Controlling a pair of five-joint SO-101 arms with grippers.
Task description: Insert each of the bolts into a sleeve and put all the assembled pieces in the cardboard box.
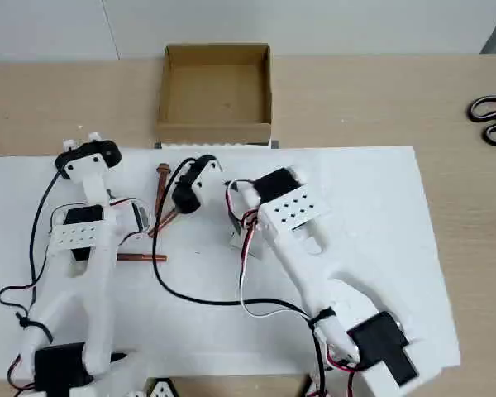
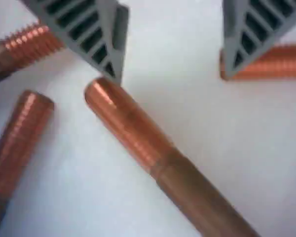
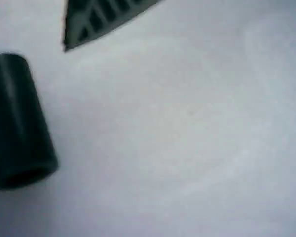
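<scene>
My left gripper (image 2: 172,69) is open and low over the white sheet. One grey fingertip (image 2: 111,61) nearly touches the threaded end of a copper bolt (image 2: 153,153) that lies slantwise below the jaws. More bolts lie around it (image 2: 17,143), (image 2: 269,61). From above, the left gripper (image 1: 145,217) is beside the bolts (image 1: 161,186), (image 1: 140,257). Black parts of my right arm are just right of them. My right gripper (image 1: 240,231) hangs low near a black sleeve (image 3: 19,123). The cardboard box (image 1: 169,91) stands empty at the back.
A white sheet (image 1: 372,215) covers the work area on the wooden table. Scissors (image 1: 492,120) lie at the far right edge. A cable from the right arm trails across the sheet's middle (image 1: 198,299).
</scene>
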